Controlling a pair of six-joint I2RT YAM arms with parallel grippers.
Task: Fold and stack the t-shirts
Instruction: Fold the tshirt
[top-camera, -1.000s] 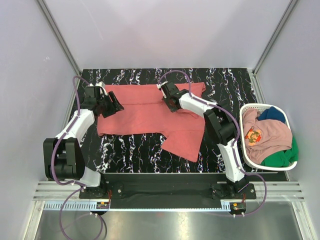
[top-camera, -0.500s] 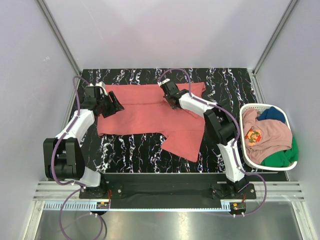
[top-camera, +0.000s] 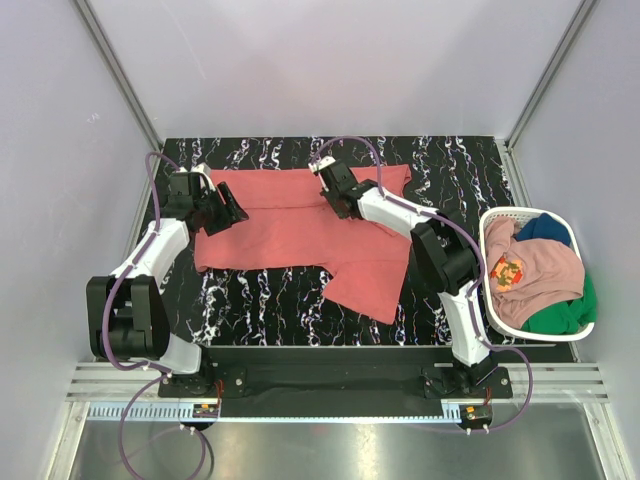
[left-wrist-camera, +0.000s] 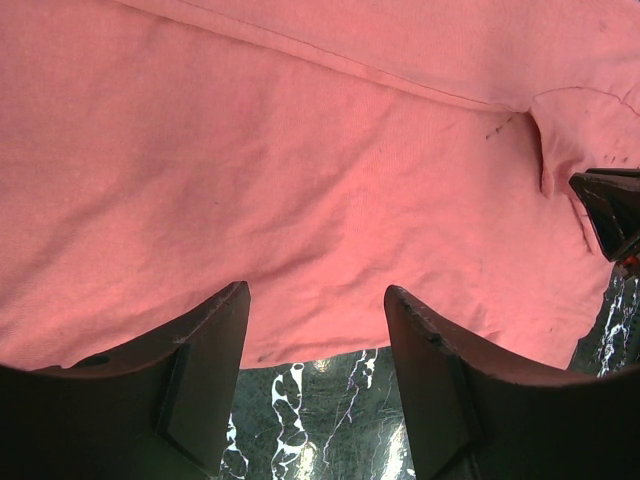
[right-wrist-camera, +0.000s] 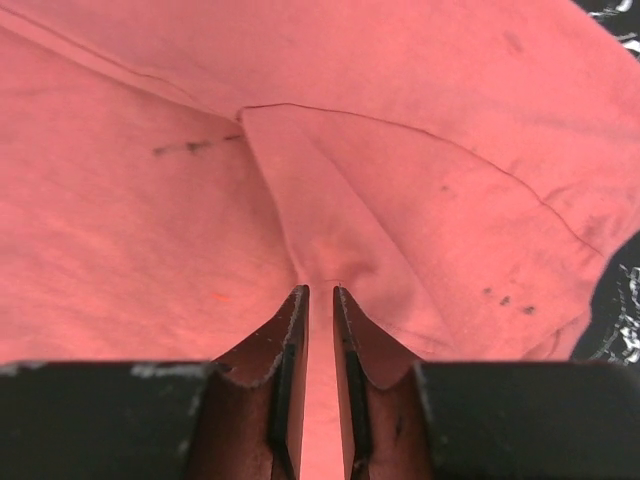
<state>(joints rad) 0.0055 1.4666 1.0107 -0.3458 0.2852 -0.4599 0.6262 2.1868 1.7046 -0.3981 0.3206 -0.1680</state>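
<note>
Your top view looks down from above and behind the arms (top-camera: 150, 255) onto the whole table (top-camera: 470, 160). Both wrist views look close along their fingers (left-wrist-camera: 210, 380) onto the same coral-red t-shirt (top-camera: 290, 225).

The counter (top-camera: 260, 300) is black with white swirly lines. A red shirt (top-camera: 290, 225) lies spread out on its far half, with one part reaching toward the near side. A white basket (top-camera: 497, 318) sits at its right edge.
</note>
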